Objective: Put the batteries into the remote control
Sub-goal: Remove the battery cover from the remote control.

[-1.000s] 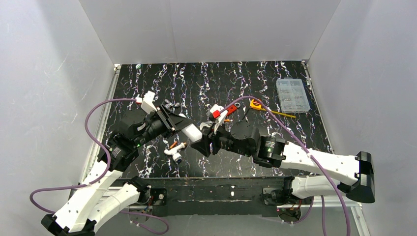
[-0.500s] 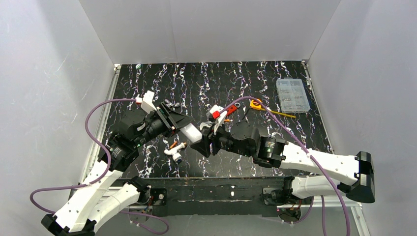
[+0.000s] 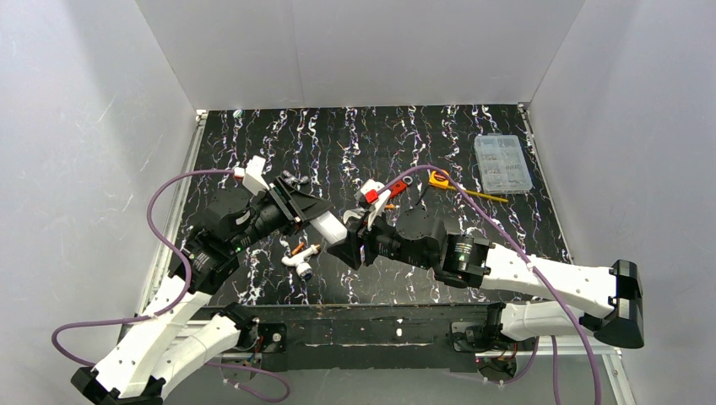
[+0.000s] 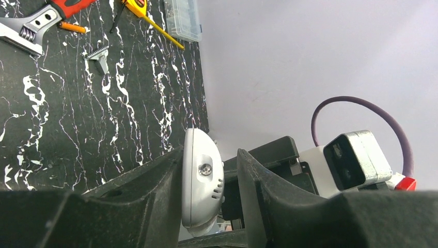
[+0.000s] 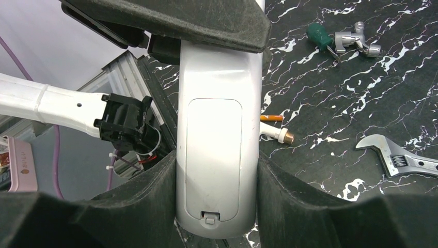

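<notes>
The white remote control [image 3: 331, 225] hangs above the mat between both arms. My right gripper [image 5: 217, 157] is shut on its lower end, a finger pressed to each side; the remote control's [image 5: 217, 150] back faces that camera, with the battery cover closed. My left gripper [image 4: 210, 153] is open round the other end. There the remote control [image 4: 201, 186] shows edge-on, lying against one finger with a gap to the other. One orange battery [image 4: 71, 27] lies by the wrench. Another battery [image 5: 271, 118] lies on the mat beside the white tube tool.
A red-handled wrench [image 3: 390, 191] lies mid-table, with a yellow tool [image 3: 439, 178] and a clear parts box [image 3: 502, 163] further right. A white tube tool [image 3: 300, 261] lies under the held remote. A green-handled screwdriver [image 5: 317, 35] lies beyond it.
My left gripper's jaws have parted a little from the remote's end. The right gripper's hold and both arms' places look unchanged.
</notes>
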Robot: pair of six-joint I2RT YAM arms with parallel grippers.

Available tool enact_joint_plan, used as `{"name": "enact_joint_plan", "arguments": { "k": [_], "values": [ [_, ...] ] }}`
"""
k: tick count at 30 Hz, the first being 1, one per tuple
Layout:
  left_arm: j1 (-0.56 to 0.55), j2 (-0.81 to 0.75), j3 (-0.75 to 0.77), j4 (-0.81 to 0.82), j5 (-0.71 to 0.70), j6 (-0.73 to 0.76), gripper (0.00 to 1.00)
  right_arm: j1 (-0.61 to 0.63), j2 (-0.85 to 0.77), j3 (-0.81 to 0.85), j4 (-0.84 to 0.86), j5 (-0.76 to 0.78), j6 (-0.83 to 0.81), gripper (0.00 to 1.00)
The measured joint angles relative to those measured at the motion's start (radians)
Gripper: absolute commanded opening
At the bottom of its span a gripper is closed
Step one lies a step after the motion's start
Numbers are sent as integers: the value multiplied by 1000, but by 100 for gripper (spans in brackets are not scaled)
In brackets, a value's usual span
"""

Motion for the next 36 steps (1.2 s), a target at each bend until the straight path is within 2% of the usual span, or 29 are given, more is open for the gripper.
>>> {"name": "enact_joint_plan", "arguments": {
  "k": [11, 21, 32, 34, 36],
  "values": [
    [0, 1, -10, 11, 10, -1, 35, 0, 0, 0, 0, 18, 0, 12],
    [0, 1, -14, 11, 13, 2, 26, 0, 0, 0, 4, 20, 0, 12],
    [0, 2, -14, 10, 12, 11, 7, 0, 0, 0, 4, 21, -1, 12],
    [0, 2, -14, 10, 12, 13, 9, 0, 0, 0, 4, 21, -1, 12],
    [0, 3, -14, 10, 12, 16, 19, 0, 0, 0, 3, 22, -2, 12]
  ]
}}
